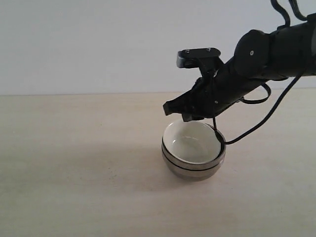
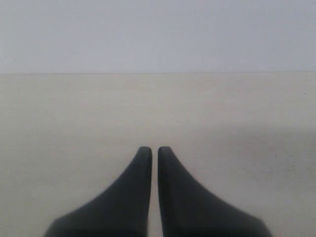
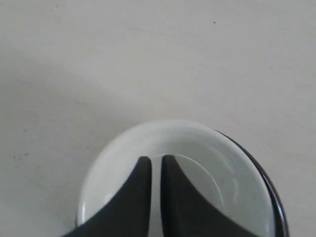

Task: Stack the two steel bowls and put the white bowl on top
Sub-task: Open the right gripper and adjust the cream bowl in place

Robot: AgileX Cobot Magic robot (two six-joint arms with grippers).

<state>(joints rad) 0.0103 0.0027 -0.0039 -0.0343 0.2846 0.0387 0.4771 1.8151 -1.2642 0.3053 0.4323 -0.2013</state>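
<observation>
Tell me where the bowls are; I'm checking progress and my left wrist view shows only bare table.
Observer: In the exterior view the white bowl sits nested in the stacked steel bowls, right of the middle of the table.
Operator: Is the right pincer holding it?
Observer: No; the right pincer is over the white bowl's inside, jaws shut on nothing.
</observation>
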